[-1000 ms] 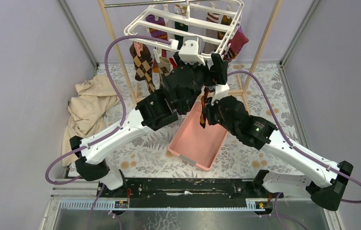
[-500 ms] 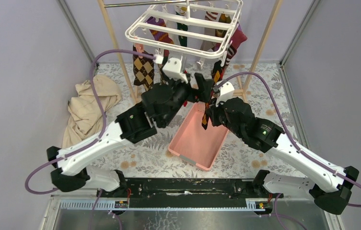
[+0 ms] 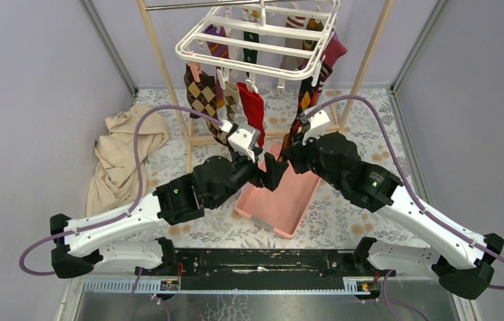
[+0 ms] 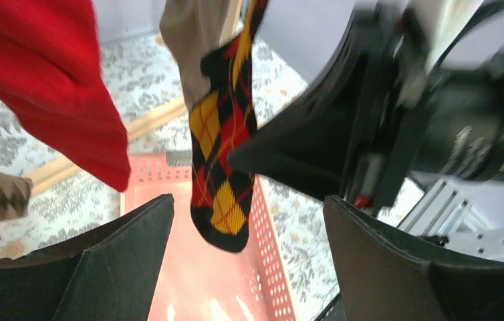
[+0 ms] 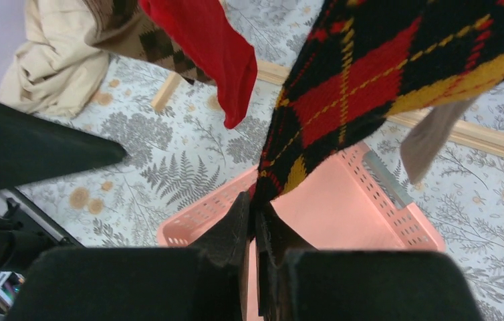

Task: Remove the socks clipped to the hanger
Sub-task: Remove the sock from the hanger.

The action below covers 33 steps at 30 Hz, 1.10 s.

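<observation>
Left end effector (image 3: 271, 171): jaws wide apart and empty. It sits high over the far end of the tray, pointing nearly level to the right.
Right end effector (image 5: 255, 204): pinched tight on the black-red-yellow argyle sock (image 5: 369, 80), partway along its length. The toe dangles free below the grip.
Pink tray (image 3: 273, 224): perforated walls, on the fern-patterned worktop (image 3: 196, 214), directly under both end effectors.
Held sock, axis: runs steeply up and away to the right, from the grip to the front-right corner of the hanger (image 3: 236, 57). The clip there is too small to tell whether it is closed on the cuff.
Key relation: the cuff end lies above and beyond the right end effector, the tray below it. A pull down along the sock's length looks like the way off the clip.
Nearer arm: right, already on the sock. The left is just beside it, on its left, and sees the toe through its open gap, beyond the fingertips.
Red sock (image 3: 255, 110): hangs from the front bar above the left end effector, just left of the held one.
Brown argyle sock (image 3: 199, 97): front-left corner, farther left.
Hanger, position: far end, above both arms, hung inside the wooden frame (image 3: 166, 67), with more socks clipped behind.
Risk: the rack may swing with the pull.
</observation>
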Each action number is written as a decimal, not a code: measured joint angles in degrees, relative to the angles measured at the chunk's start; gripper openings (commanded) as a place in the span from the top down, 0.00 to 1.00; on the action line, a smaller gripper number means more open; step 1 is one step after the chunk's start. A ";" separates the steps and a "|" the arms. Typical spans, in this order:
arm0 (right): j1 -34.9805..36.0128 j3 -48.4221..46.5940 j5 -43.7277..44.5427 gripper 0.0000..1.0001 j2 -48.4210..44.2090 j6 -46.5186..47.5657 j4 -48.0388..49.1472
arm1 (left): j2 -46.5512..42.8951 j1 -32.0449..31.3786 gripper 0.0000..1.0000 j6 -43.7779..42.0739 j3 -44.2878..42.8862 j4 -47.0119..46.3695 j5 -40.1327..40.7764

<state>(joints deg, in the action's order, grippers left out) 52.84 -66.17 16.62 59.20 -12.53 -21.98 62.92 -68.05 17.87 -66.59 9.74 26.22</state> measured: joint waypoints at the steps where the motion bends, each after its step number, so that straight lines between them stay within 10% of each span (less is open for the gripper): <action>1: 0.00 -0.44 -0.28 1.00 0.00 -0.24 0.00 | 0.02 -0.17 0.11 0.17 1.14 -0.13 -0.31; 33: -0.02 -4.42 -1.20 1.00 3.56 -3.63 -3.04 | 2.32 -0.48 0.05 -0.24 17.88 -17.90 4.90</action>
<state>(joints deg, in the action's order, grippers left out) 52.82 -70.59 15.42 62.76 -16.16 -25.02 65.23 -68.53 17.63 -48.71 -8.16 31.11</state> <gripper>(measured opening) 0.083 0.944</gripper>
